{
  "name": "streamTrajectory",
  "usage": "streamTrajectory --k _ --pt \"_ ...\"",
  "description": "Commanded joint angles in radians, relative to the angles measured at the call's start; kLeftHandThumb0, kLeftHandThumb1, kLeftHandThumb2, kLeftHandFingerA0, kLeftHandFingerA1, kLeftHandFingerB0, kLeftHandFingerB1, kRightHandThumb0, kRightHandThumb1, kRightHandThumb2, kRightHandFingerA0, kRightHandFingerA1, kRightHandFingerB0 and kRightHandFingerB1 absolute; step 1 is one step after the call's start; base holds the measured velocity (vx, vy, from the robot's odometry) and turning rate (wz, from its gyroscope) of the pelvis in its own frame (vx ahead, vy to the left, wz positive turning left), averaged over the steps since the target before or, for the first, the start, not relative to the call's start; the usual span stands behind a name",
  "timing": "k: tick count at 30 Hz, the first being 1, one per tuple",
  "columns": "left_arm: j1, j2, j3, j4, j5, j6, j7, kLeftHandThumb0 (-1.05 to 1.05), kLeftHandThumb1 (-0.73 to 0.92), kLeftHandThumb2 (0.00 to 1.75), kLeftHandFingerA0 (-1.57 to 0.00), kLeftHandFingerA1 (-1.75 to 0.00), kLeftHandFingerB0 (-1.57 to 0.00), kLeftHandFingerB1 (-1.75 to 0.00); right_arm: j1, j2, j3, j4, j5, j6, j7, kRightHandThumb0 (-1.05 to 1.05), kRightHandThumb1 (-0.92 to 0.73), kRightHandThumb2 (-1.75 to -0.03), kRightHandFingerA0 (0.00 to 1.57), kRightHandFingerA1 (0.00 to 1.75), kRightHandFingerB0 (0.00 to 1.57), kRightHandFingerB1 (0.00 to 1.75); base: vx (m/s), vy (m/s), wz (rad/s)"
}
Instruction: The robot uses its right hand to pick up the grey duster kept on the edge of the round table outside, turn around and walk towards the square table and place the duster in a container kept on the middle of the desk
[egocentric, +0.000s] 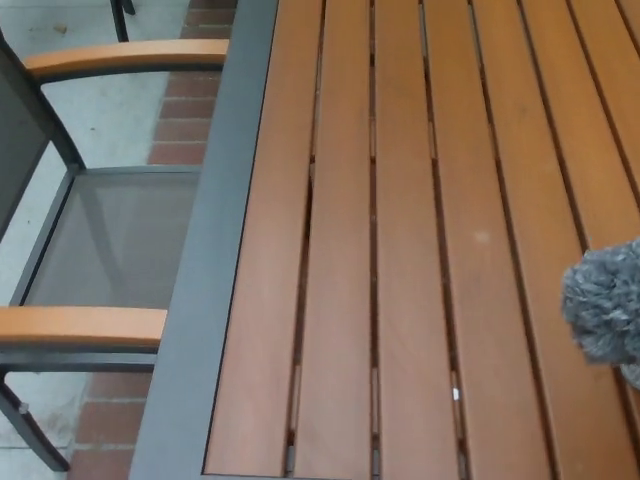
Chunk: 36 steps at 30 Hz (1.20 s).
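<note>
At far left, a chair (95, 250): dark metal frame, grey mesh seat, two orange-brown wooden armrests, one near the top and one low down. It stands on pale paving, with a strip of red brick floor (185, 130) showing between it and the table. Chair is drawn close beside the table's edge.

Centre, the square table (215, 300): dark grey metal border running down its left side, top made of long orange-brown wooden slats with narrow dark gaps between them. A small white speck lies in one gap toward the lower middle. A faint pale mark sits on a slat right of centre.

At far right edge, the grey duster (605, 310): fluffy head only, cut off by the picture's border, seen over the table's right-hand slats. Whether it touches the wood cannot be told. Handle not visible.

Hands: neither robot hand shows, so the finger state of each, and the duster's place relative to the right hand, cannot be told.
</note>
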Motion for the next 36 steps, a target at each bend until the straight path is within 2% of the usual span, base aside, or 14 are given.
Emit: streamTrajectory --k 1,2,7,8,10,18,21,22,24,25,30,31,35,36 --pt "0.013 0.003 0.002 0.001 -0.008 -0.049 0.0 -0.01 0.5 1.04 -0.96 -0.96 -0.87 -0.68 -0.049 -0.048 -0.046 -0.007 0.011 0.027 -0.022 -1.05 -0.45 -1.61 1.51 1.75 1.47 1.69 0.03 0.072 0.13" --pt "0.013 0.003 0.002 0.002 -0.007 -0.05 0.001 -0.02 0.48 1.08 -0.95 -0.97 -0.79 -0.82 -0.055 -0.055 -0.05 -0.005 0.007 0.021 -0.021 -1.05 -0.48 -1.63 1.51 1.75 1.43 1.71 0.0 0.0 0.0" --pt "0.013 0.003 0.004 0.002 -0.01 -0.047 0.0 -0.02 0.48 1.08 -0.95 -0.97 -0.79 -0.82 -0.066 -0.071 -0.059 -0.002 0.004 0.018 -0.019 -1.05 -0.49 -1.63 1.5 1.75 1.43 1.71 0.0 -0.018 0.0" --pt "0.013 0.004 0.0 0.002 -0.005 -0.048 0.003 -0.06 0.54 1.01 -0.93 -0.94 -0.85 -0.71 -0.065 -0.075 -0.068 -0.001 0.009 0.02 -0.018 -1.05 -0.5 -1.66 1.48 1.75 1.45 1.72 0.04 -0.093 0.03" --pt "0.014 0.006 -0.006 0.003 0.002 -0.049 0.007 -0.06 0.54 1.01 -0.93 -0.94 -0.85 -0.71 -0.064 -0.08 -0.082 0.001 0.017 0.025 -0.016 -1.05 -0.5 -1.66 1.48 1.75 1.45 1.72 0.06 -0.089 0.01" --pt "0.014 0.011 -0.005 0.008 -0.003 -0.041 0.011 -0.04 0.53 1.02 -0.94 -0.92 -0.86 -0.7 -0.047 -0.094 -0.138 -0.068 0.071 0.109 -0.01 -1.04 -0.45 -1.63 1.48 1.75 1.5 1.69 0.06 -0.026 0.01" --pt "0.014 0.011 -0.007 0.008 0.0 -0.041 0.016 -0.04 0.53 1.02 -0.94 -0.92 -0.86 -0.7 -0.048 -0.095 -0.144 -0.077 0.076 0.119 -0.006 -1.04 -0.45 -1.63 1.48 1.75 1.5 1.69 0.03 -0.012 0.0" --pt "0.013 0.012 -0.006 0.006 0.0 -0.042 0.017 -0.03 0.48 1.08 -0.94 -0.96 -0.79 -0.81 -0.057 -0.105 -0.158 -0.081 0.076 0.143 -0.018 -1.0 -0.5 -1.63 1.5 1.75 1.46 1.73 0.0 0.0 0.0" --pt "0.011 0.013 -0.006 0.005 -0.001 -0.042 0.018 -0.03 0.48 1.08 -0.94 -0.96 -0.79 -0.81 -0.068 -0.117 -0.174 -0.086 0.077 0.173 -0.032 -1.0 -0.5 -1.63 1.5 1.75 1.46 1.73 0.0 0.0 0.0" --pt "0.013 0.014 -0.003 0.003 -0.005 -0.043 0.013 -0.03 0.53 1.02 -0.93 -0.95 -0.87 -0.7 -0.068 -0.139 -0.185 -0.05 0.056 0.165 -0.032 -0.99 -0.51 -1.75 1.57 1.73 1.54 1.73 0.0 0.0 0.0" --pt "0.016 0.014 0.001 0.0 -0.009 -0.043 0.006 -0.03 0.53 1.02 -0.93 -0.95 -0.87 -0.7 -0.064 -0.174 -0.196 0.006 0.028 0.148 -0.027 -0.99 -0.51 -1.75 1.57 1.73 1.54 1.73 0.0 0.0 0.0" --pt "0.014 0.015 0.0 0.0 -0.007 -0.045 0.006 -0.04 0.49 1.08 -0.94 -0.97 -0.8 -0.82 -0.068 -0.183 -0.19 0.059 0.007 0.119 -0.031 -0.91 -0.53 -1.75 1.57 1.75 1.5 1.73 0.0 0.0 0.0" --pt "0.01 0.016 -0.002 0.0 -0.005 -0.048 0.006 -0.04 0.49 1.08 -0.94 -0.97 -0.8 -0.82 -0.076 -0.197 -0.178 0.148 -0.023 0.067 -0.036 -0.91 -0.53 -1.75 1.57 1.75 1.5 1.73 0.0 0.0 0.0" --pt "0.007 0.015 0.001 -0.004 -0.009 -0.046 0.001 0.01 0.48 1.1 -0.94 -0.96 -0.82 -0.83 -0.078 -0.208 -0.12 0.261 -0.101 -0.052 -0.045 -0.88 -0.54 -1.75 1.57 1.75 1.46 1.75 0.0 0.0 0.0"
